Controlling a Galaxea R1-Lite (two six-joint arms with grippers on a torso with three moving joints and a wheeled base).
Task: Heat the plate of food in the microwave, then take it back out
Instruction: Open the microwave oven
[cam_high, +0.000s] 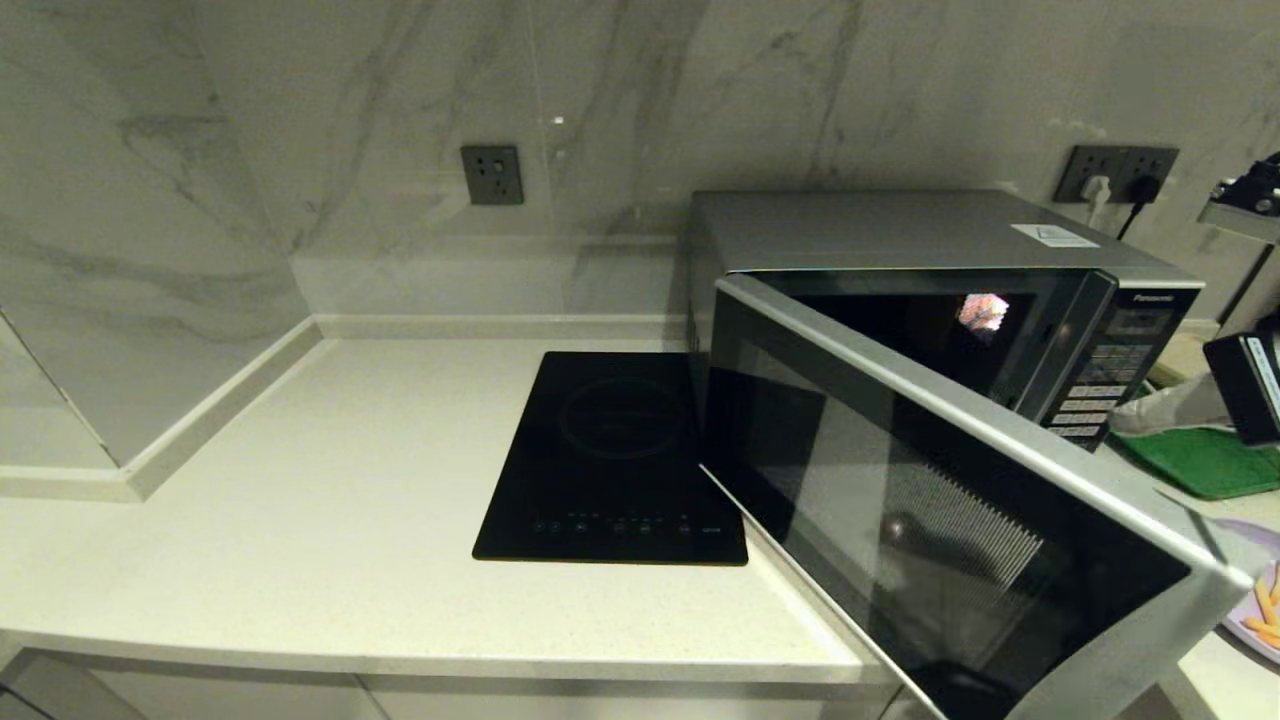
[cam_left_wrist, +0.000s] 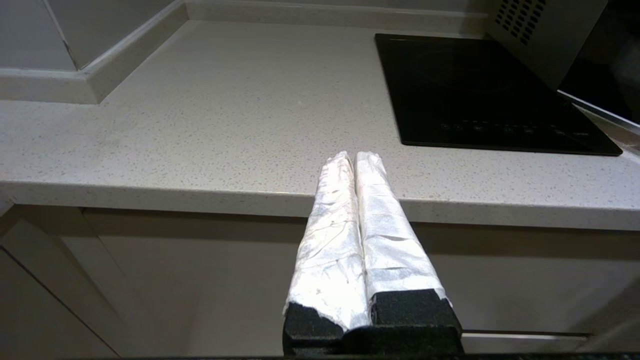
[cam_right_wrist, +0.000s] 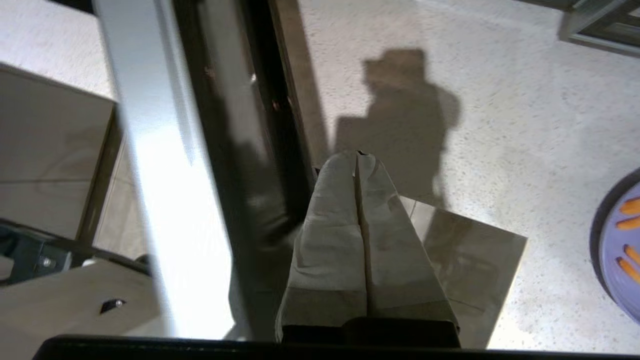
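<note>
Microwave door is standing open; right claw is hovering pinched together, empty, beside its edge. Plate of food is sitting on counter. Left claw is resting pinched together below the counter edge.

dim warm light, glare on microwave door

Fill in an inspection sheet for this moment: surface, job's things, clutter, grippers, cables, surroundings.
Surface: pale speckled countertop with a black glass cooktop set in it.
Job's things: microwave with its door swung open; plate of food on the counter at the right edge, not inside.
Clutter: green tray right of the microwave.
Grippers: left gripper shut, parked at the counter's front edge; right gripper shut, empty, beside the door's edge.
Cables: black plug and white plug in the wall socket.
Surroundings: marble-look wall, second socket.
</note>
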